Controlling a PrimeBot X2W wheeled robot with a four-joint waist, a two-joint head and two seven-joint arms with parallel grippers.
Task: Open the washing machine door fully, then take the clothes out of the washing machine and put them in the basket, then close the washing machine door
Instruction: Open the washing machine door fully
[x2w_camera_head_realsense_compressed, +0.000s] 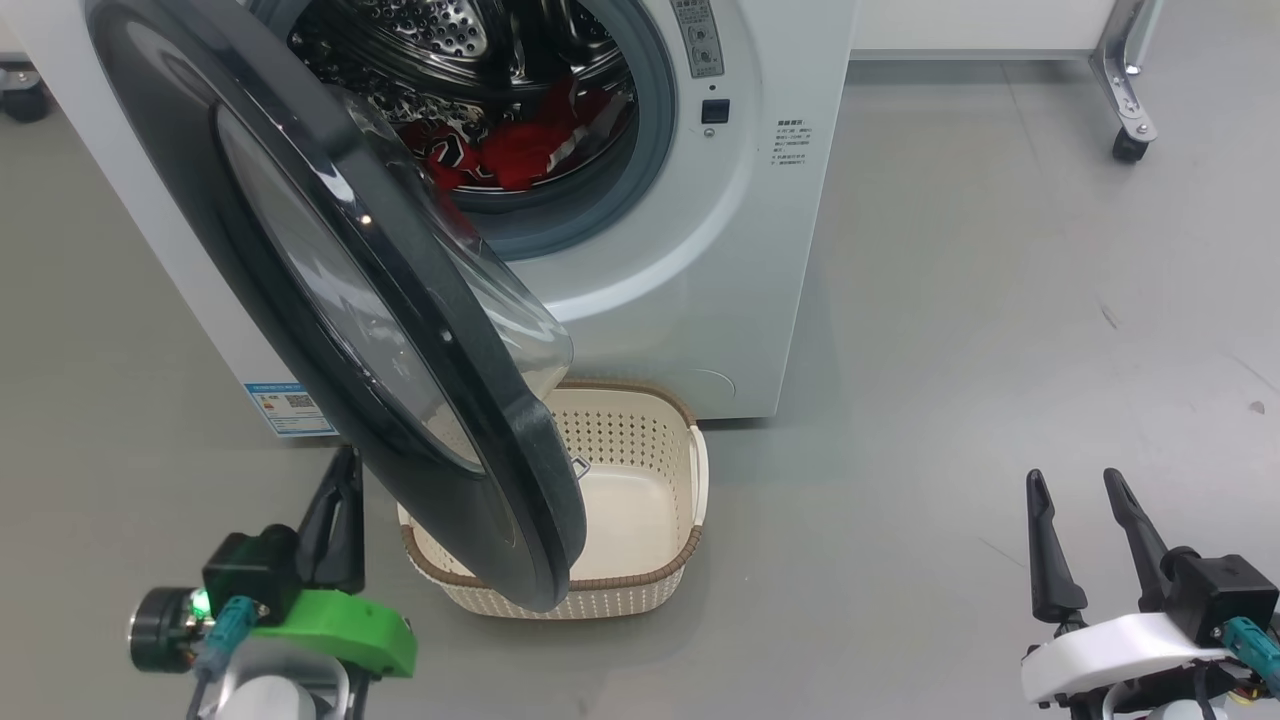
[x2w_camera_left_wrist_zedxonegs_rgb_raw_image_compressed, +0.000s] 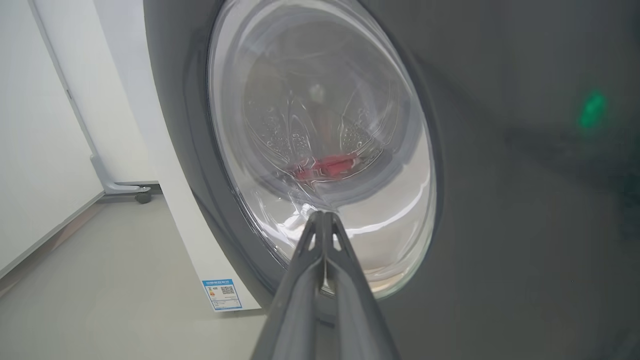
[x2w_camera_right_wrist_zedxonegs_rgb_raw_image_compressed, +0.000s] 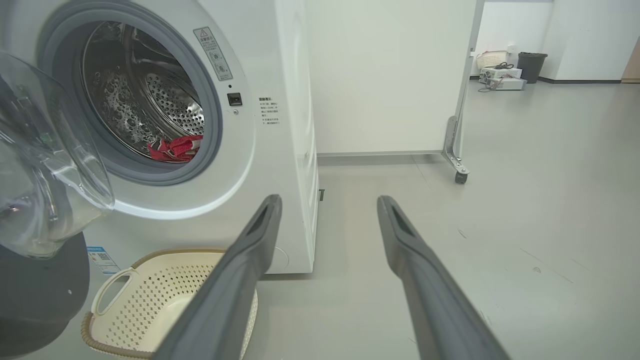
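Note:
The washing machine (x2w_camera_head_realsense_compressed: 720, 250) stands ahead with its glossy black door (x2w_camera_head_realsense_compressed: 330, 280) swung partly open, hanging over the cream basket (x2w_camera_head_realsense_compressed: 640, 590) on the floor. Red clothes (x2w_camera_head_realsense_compressed: 510, 150) lie in the steel drum. My left gripper (x2w_camera_head_realsense_compressed: 345, 465) is shut on nothing, low and to the left of the door's outer face. In the left wrist view its tips (x2w_camera_left_wrist_zedxonegs_rgb_raw_image_compressed: 324, 214) point at the lower part of the glass window (x2w_camera_left_wrist_zedxonegs_rgb_raw_image_compressed: 320, 125); whether they touch it I cannot tell. My right gripper (x2w_camera_head_realsense_compressed: 1073, 478) is open and empty, low at the right, away from the machine.
A wheeled frame leg with a caster (x2w_camera_head_realsense_compressed: 1130, 140) stands on the grey floor to the right of the machine. The right wrist view shows a white wall panel (x2w_camera_right_wrist_zedxonegs_rgb_raw_image_compressed: 390, 75) behind and a dark bin (x2w_camera_right_wrist_zedxonegs_rgb_raw_image_compressed: 531, 65) far off. A blue label (x2w_camera_left_wrist_zedxonegs_rgb_raw_image_compressed: 222, 294) sticks to the machine's base.

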